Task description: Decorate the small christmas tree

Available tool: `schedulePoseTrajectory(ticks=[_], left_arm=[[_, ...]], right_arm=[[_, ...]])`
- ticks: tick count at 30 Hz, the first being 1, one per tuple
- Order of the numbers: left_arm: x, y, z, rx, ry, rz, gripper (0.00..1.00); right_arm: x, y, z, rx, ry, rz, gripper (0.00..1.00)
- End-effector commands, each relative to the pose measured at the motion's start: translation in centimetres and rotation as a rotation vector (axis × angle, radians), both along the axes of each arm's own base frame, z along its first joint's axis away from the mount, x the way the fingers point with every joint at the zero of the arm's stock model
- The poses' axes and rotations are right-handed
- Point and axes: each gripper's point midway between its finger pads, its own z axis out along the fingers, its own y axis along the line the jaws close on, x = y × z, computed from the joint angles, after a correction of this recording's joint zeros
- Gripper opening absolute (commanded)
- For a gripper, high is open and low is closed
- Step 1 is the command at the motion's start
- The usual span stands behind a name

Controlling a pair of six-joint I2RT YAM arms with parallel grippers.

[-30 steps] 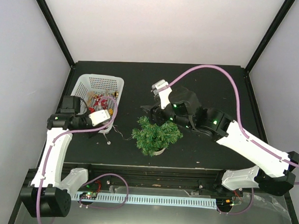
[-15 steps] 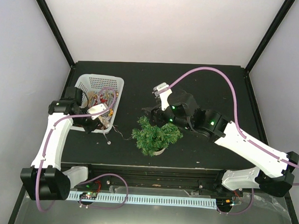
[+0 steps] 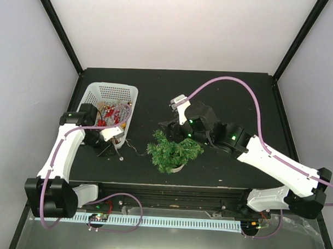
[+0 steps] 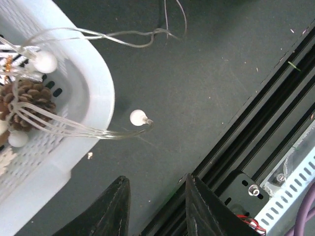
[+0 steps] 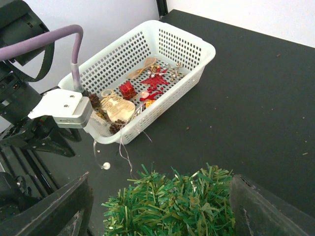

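Small christmas tree (image 3: 174, 151) sits potted; basket (image 3: 116, 88) holds ornaments (image 5: 127, 90).

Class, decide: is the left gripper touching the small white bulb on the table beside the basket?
Apart. The left wrist view shows bare table between the left gripper and the white bulb.

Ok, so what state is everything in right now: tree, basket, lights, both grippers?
small christmas tree: upright in its pot, needles look bare.
basket: upright, holding ornaments.
light string: draped over the basket rim, one bulb on the table.
left gripper: open, empty, beside the basket.
right gripper: open wide, over the tree top.
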Motion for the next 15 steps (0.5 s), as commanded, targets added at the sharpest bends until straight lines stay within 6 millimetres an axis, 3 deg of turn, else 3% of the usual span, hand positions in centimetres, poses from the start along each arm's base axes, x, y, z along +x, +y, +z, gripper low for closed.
schedulePoseTrajectory(ticks=[1, 8, 15], left_arm=[[-1.4, 0.0, -0.9, 0.027, 0.065, 0.028, 0.35], [-0.9, 0.0, -2.6, 0.049, 0.073, 0.081, 0.53], [1.6, 0.0, -3.2, 0.074, 0.028, 0.182, 0.54]], right_arm=[[0.4, -0.8, 0.9, 0.032, -0.019, -0.035, 0.77], [0.4, -1.4, 0.8, 0.035, -0.029, -0.046, 0.77], [0.2, -2.0, 1.0, 0.051, -0.042, -0.05, 0.78]])
